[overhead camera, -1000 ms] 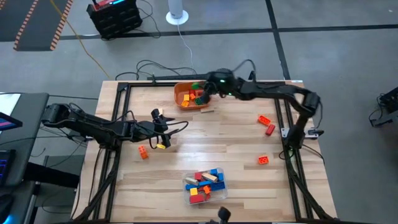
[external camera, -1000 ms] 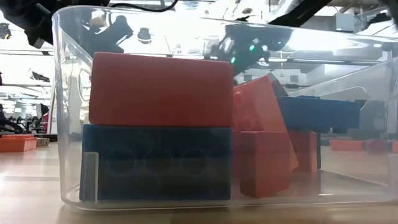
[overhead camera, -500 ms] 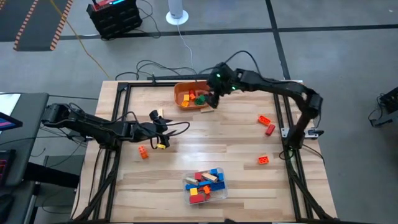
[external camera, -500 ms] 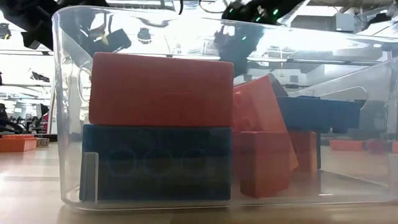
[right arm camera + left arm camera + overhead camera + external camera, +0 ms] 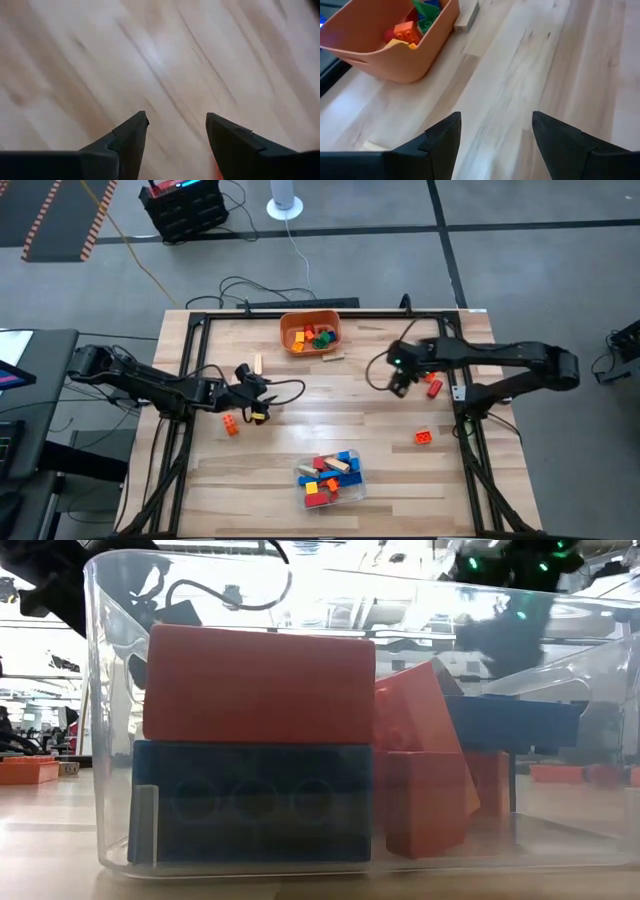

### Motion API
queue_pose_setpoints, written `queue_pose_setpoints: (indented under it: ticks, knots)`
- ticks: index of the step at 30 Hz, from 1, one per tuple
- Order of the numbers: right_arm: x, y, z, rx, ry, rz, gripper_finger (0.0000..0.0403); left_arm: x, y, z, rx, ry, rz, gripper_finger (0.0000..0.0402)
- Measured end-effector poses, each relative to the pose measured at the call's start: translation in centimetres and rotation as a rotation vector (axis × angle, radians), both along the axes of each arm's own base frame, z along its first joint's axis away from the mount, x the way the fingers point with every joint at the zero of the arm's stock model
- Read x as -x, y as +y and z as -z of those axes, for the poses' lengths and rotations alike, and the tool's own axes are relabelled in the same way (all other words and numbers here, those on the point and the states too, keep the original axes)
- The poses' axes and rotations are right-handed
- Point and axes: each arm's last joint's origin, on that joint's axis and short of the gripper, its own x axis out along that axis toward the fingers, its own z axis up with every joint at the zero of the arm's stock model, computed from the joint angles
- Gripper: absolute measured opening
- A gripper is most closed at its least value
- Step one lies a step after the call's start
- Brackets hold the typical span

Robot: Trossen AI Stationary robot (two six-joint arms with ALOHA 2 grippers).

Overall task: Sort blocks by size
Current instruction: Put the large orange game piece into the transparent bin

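Note:
Several blocks lie in the orange bowl (image 5: 311, 333) at the table's far edge, and several more in the clear tub (image 5: 328, 477) near the front; through the tub wall (image 5: 110, 720) the low view shows a red block (image 5: 258, 685) resting on a blue one (image 5: 250, 802). Loose on the table are a yellow block (image 5: 258, 417), an orange block (image 5: 231, 425) and three red or orange blocks (image 5: 425, 372) (image 5: 434, 388) (image 5: 424, 437) at the right. My left gripper (image 5: 260, 387) (image 5: 495, 135) stands open over bare wood beside the yellow block. My right gripper (image 5: 400, 383) (image 5: 176, 130) is open above the table, just left of the right-hand blocks.
Two tan blocks lie loose: one (image 5: 258, 364) far of my left gripper, one (image 5: 333, 358) beside the bowl, also seen in the left wrist view (image 5: 467, 15). The bowl's wall (image 5: 395, 60) is ahead of my left gripper. Bare wood spans the table's middle.
My right gripper has left the orange bowl and swung toward the table's right and near side, coming down beside the red blocks there. The left arm has stayed about where it was.

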Motion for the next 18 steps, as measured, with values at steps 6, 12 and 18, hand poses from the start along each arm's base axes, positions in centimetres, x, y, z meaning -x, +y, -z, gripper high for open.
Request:
queue_pose_setpoints:
  ticks: [6,12,18]
  knots:
    - [3.7,-1.9,2.1,-0.039,0.139,0.169,0.0238,-0.1,-0.3,-0.1,0.009,-0.019,0.007,0.0238]
    - [5.4,-5.2,3.4,-0.086,0.211,0.265,0.0245,-0.1,-0.3,-0.2,0.0,-0.026,0.013,0.0238]
    - [5.6,-7.0,5.1,-0.193,0.261,0.273,0.0246,-0.2,-0.3,-0.2,-0.025,-0.013,0.03,0.0238]
